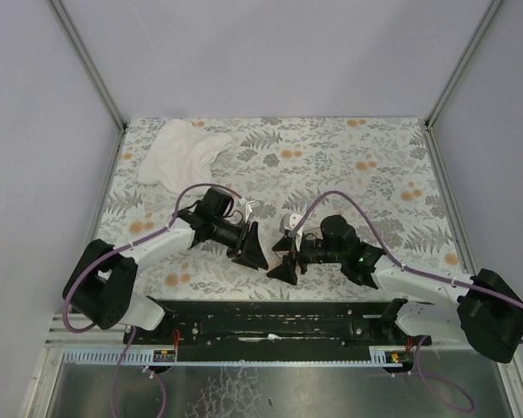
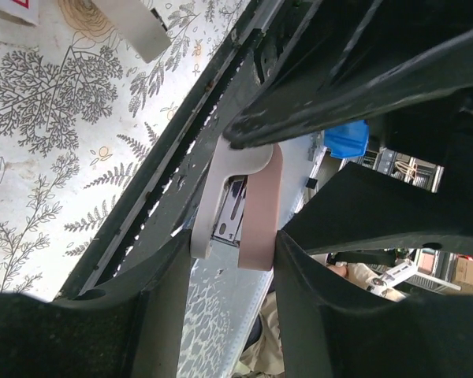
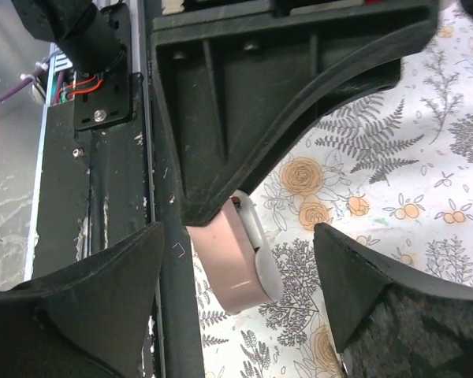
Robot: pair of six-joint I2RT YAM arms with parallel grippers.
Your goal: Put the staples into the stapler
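Note:
The stapler (image 2: 256,213), pinkish-tan with a white underside and silver metal inside, is gripped between the fingers of my left gripper (image 2: 235,246), which is shut on it and holds it above the table's front edge. In the right wrist view the stapler (image 3: 235,272) sticks out from under the left gripper's black finger. It lies between the wide-open fingers of my right gripper (image 3: 236,295), which do not touch it. In the top view the two grippers, left (image 1: 251,248) and right (image 1: 286,264), meet tip to tip. A pale-labelled corner with red (image 2: 17,8) may be the staples box; no loose staple strip shows.
A white cloth (image 1: 181,150) lies crumpled at the back left of the floral table (image 1: 375,165). A black rail (image 1: 270,318) runs along the near edge under the grippers. A pale flat piece (image 2: 138,30) of my right gripper's camera mount shows above the table near the labelled corner.

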